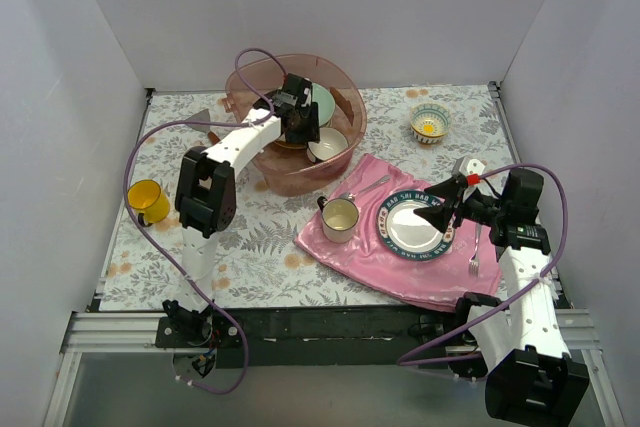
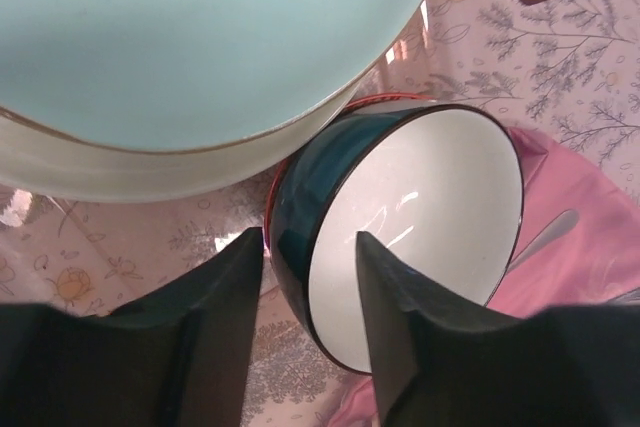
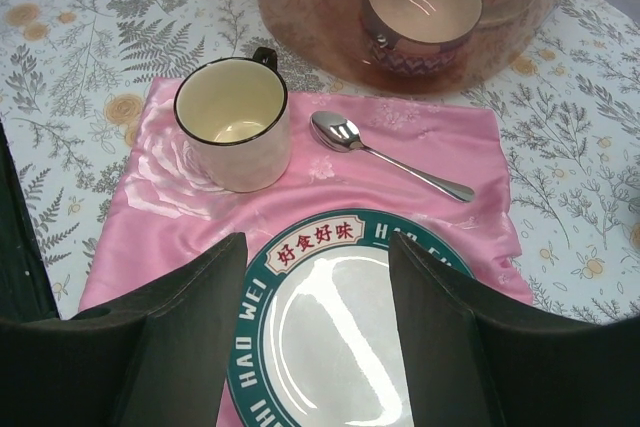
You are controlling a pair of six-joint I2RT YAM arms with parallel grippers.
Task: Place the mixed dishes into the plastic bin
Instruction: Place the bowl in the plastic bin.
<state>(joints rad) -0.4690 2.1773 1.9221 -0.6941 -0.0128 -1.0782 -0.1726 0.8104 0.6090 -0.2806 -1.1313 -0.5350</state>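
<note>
The plastic bin (image 1: 345, 162) stands at the back middle of the table. In it lie a mint-green plate (image 1: 323, 102) on a cream plate (image 2: 150, 172), and a small bowl (image 2: 420, 217), white inside and dark outside, tilted on its side. My left gripper (image 2: 308, 242) is inside the bin, open, with one finger on each side of that bowl's rim. A yellow mug (image 1: 147, 199) stands at the left. A small patterned bowl (image 1: 430, 124) stands at the back right. My right gripper (image 3: 318, 247) is open and empty above the dark-rimmed lettered plate (image 3: 340, 337).
A pink cloth (image 1: 345, 247) holds the lettered plate (image 1: 415, 227), a cream cup (image 1: 340, 219), a spoon (image 3: 390, 152) and a fork (image 1: 474, 252). The left arm (image 1: 235, 152) reaches over the bin's left rim. White walls close the sides and back.
</note>
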